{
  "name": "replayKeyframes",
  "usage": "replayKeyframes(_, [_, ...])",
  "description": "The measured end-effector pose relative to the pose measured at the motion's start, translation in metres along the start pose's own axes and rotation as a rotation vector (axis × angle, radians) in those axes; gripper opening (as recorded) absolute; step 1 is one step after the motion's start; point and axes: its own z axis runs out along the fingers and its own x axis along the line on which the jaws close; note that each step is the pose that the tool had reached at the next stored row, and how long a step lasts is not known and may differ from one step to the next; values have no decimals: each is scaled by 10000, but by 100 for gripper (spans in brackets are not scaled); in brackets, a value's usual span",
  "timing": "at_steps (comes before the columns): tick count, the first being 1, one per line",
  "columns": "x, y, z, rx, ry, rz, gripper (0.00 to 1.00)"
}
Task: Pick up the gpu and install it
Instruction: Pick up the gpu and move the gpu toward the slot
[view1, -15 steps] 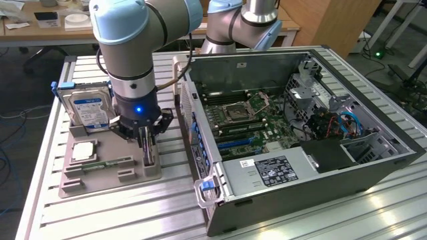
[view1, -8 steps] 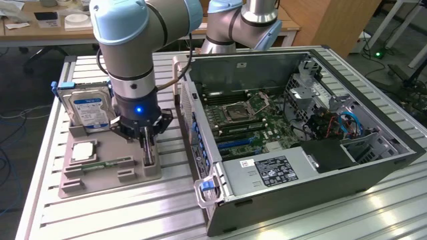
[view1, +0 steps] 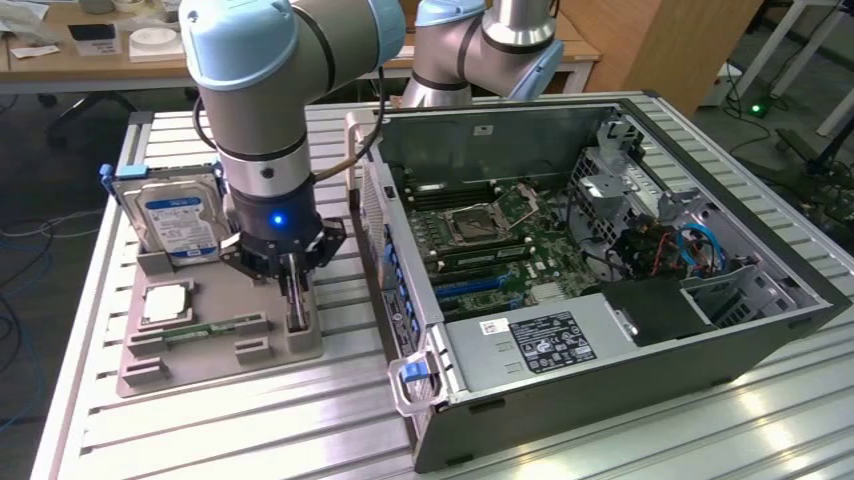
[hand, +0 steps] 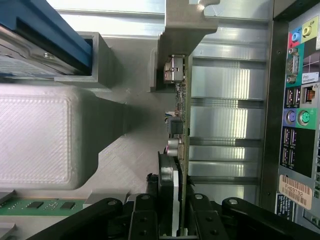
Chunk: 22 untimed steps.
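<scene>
Fingers (view1: 296, 300) pinch the gpu (hand: 182, 107), which stands on edge between them.

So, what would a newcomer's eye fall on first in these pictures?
First the big open case on the exterior view's right, its green board bare. Then the gripper, down at the gpu standing on edge in the grey holder on the exterior view's left, beside a blue-labelled hard drive.
</scene>
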Motion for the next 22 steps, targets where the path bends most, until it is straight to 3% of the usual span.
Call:
replayKeyframes(9, [-1,1,-7,-5,-7,0,28])
replayKeyframes(22, [-7,8,-342,-1,-1,0,28])
